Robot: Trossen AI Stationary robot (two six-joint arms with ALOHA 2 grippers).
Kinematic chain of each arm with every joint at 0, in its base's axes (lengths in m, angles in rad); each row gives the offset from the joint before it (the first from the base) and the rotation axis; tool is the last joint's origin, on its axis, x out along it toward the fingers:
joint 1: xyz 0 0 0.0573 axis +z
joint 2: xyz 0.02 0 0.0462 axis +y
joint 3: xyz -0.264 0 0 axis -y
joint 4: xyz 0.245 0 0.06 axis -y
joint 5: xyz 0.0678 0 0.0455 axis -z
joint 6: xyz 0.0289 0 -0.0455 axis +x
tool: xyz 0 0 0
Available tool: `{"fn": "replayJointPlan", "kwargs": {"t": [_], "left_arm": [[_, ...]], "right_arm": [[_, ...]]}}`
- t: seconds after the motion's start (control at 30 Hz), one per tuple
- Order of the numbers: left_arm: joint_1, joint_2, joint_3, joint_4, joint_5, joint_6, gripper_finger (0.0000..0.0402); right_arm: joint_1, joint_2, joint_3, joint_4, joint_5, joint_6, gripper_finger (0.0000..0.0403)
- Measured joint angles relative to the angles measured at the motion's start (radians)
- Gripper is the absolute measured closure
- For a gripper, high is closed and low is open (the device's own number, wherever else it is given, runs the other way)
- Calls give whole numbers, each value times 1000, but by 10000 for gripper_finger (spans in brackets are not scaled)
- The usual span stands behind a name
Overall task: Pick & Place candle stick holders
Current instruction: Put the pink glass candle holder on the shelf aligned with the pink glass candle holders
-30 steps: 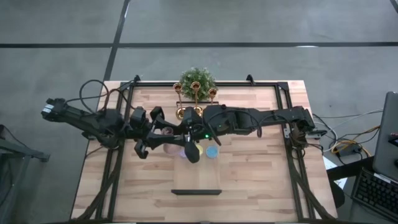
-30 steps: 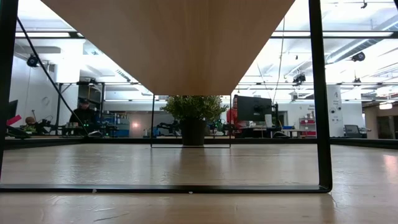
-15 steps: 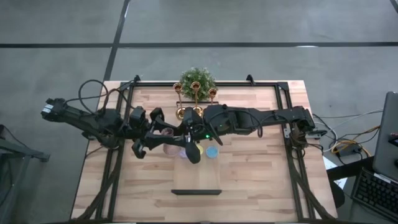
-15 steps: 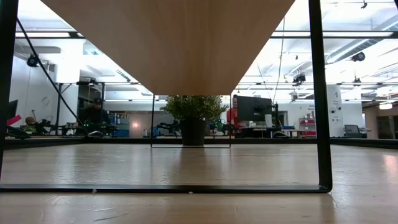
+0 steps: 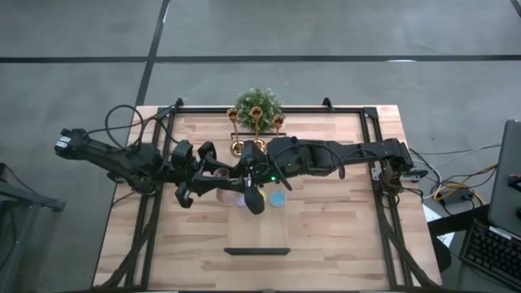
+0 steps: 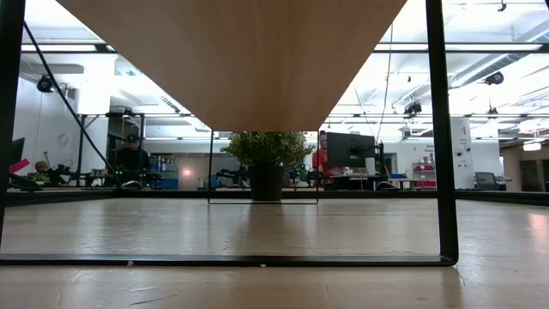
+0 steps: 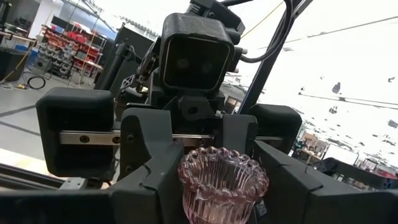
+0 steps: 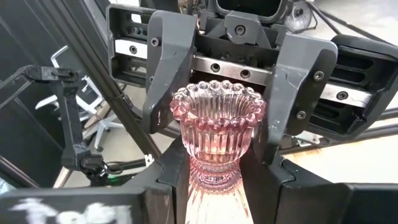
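A pink ribbed glass candle holder with a beaded rim stands upright between my two grippers, which face each other at the table's middle. It also shows in the left wrist view. My left gripper and my right gripper are both shut on it. In the high view the arms partly hide it. Three gold holders stand at the far edge, in front of the green plant. A blue round holder and a purple one rest on the table just near of the grippers. My left gripper holds the holder's cup between its two fingers, one on each side just under the beaded rim. It comes level from the table's left. The holder stays upright. My right gripper holds the holder's lower part, below the cup, between its two fingers. It comes level from the table's right. The cup stands upright above its fingers; whether the base is clear of the table is hidden.
A dark flat bar lies near the table's near edge. The black frame rails run along the table's sides. The low view shows the table top, the black frame, the green plant and the room beyond.
My left gripper has edged a little toward the table's right, closer to my right gripper. Both arms otherwise keep their place.
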Motion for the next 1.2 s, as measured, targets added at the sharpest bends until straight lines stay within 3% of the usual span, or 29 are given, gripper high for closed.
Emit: {"fn": "replayJointPlan", "kwargs": {"t": [0.53,1.2], "left_arm": [[0,-16,-1,2,-5,4,224],[1,-16,-1,-1,-14,1,224]], "right_arm": [[0,0,0,-5,2,-5,282],[1,0,0,-7,25,-10,184]]}}
